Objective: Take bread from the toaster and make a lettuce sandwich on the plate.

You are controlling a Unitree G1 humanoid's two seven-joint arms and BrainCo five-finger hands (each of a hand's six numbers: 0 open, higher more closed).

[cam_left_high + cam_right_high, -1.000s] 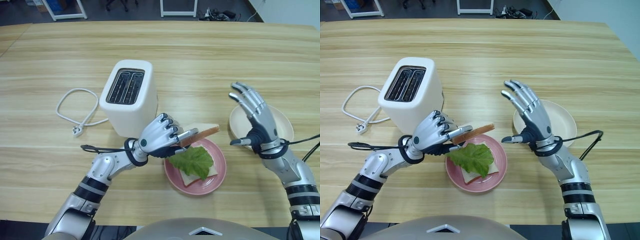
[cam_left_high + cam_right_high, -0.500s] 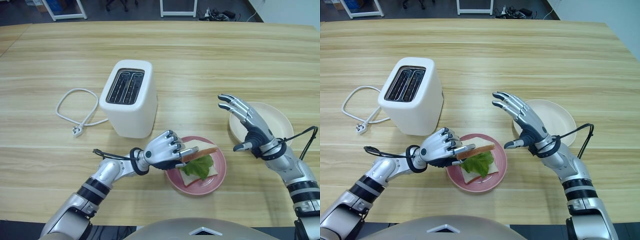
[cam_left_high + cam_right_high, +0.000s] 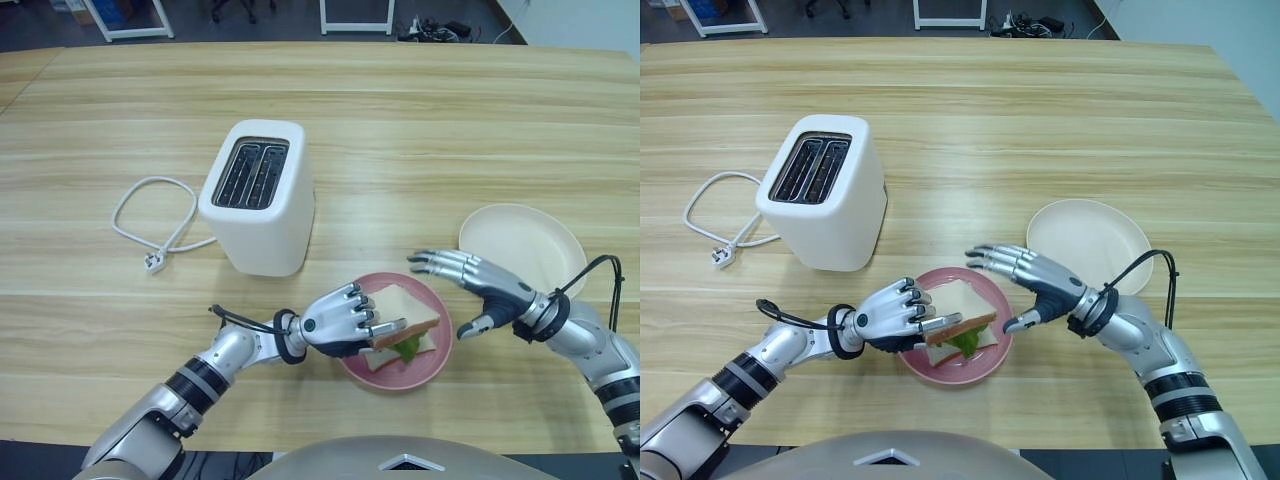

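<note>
A pink plate [image 3: 430,362] lies near the table's front edge with a slice of bread and a green lettuce leaf [image 3: 406,347] on it. A second bread slice [image 3: 406,309] lies tilted on top of the lettuce, and my left hand [image 3: 335,323] is shut on its left edge at the plate's left rim. My right hand [image 3: 478,287] hovers open, palm down, just right of the plate. The white toaster [image 3: 260,195] stands behind and to the left, both slots empty.
A cream plate [image 3: 522,245] sits at the right behind my right hand. The toaster's white cord and plug [image 3: 152,226] lie looped to its left. Bare wooden table stretches to the back.
My left hand has lowered the top bread slice from above the plate onto the lettuce. My right hand has dropped and swung in toward the pink plate, turning palm down.
</note>
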